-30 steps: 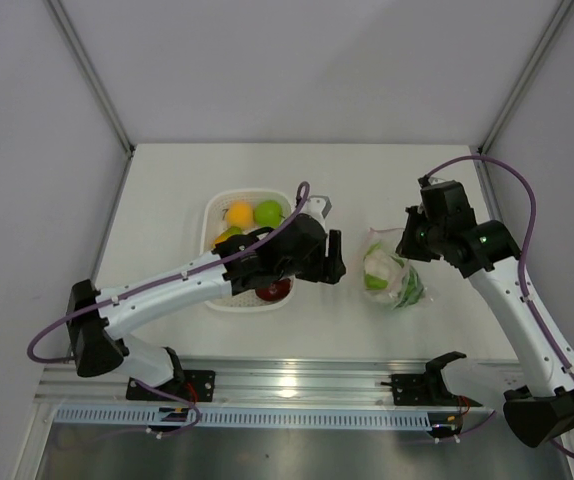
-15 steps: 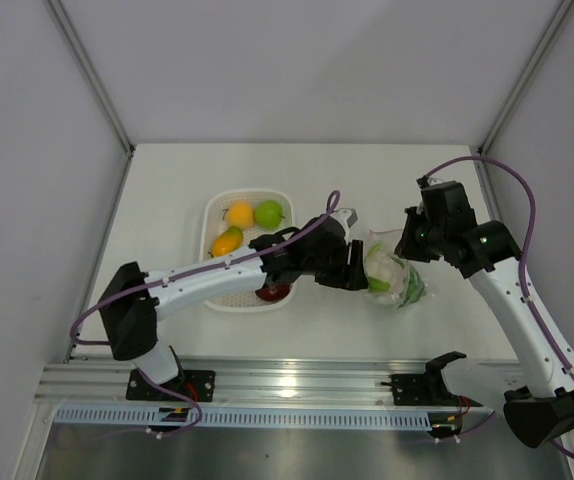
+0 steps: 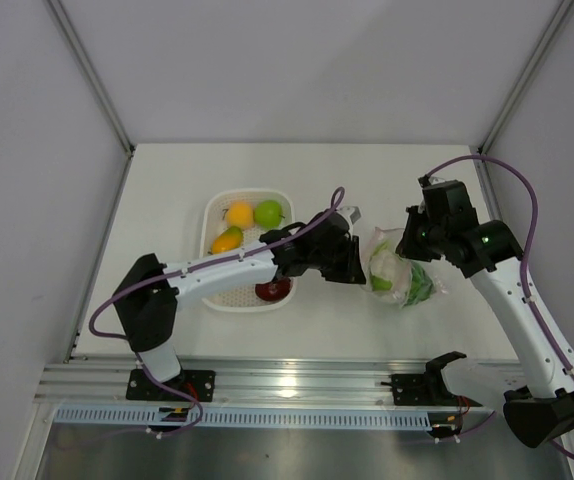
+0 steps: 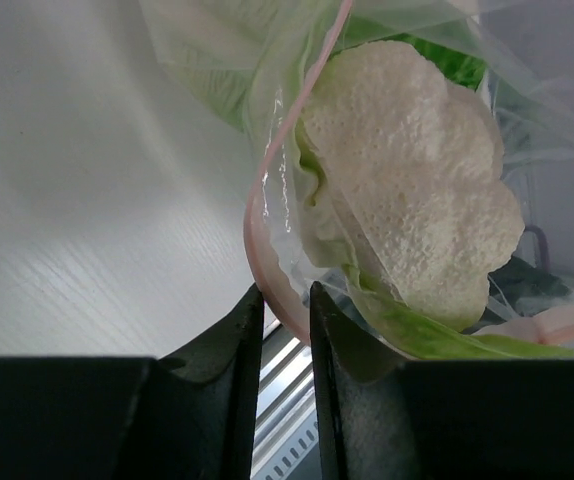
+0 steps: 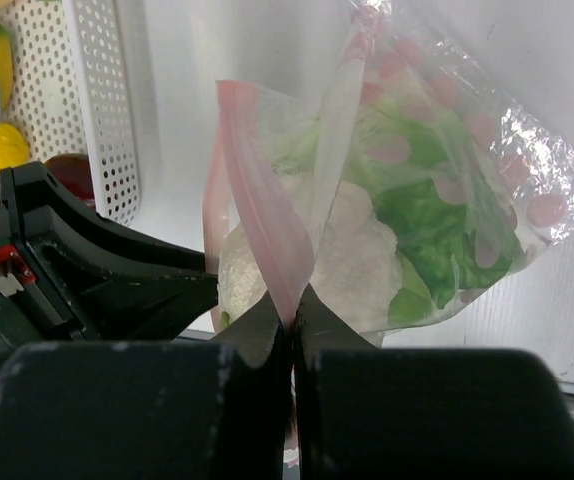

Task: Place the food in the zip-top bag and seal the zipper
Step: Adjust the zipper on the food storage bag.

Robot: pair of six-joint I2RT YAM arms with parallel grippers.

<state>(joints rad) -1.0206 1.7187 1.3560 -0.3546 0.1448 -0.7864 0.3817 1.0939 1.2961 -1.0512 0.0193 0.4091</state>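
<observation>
The zip-top bag (image 3: 404,280) lies centre-right of the overhead view, with lettuce (image 4: 407,180) showing white and green through the plastic. The right gripper (image 5: 289,318) is pressed tight on the pink zipper (image 5: 262,230), lifting that lip, we'd say, so the mouth gapes leftward. There the left gripper (image 4: 287,300) sits right at the opening, its tips a narrow slit apart, with a pink lip of the bag between them. Left of centre, the white basket (image 3: 212,215) holds the four fruits yet to go. We can find no writing, only pink dots on the bag.
</observation>
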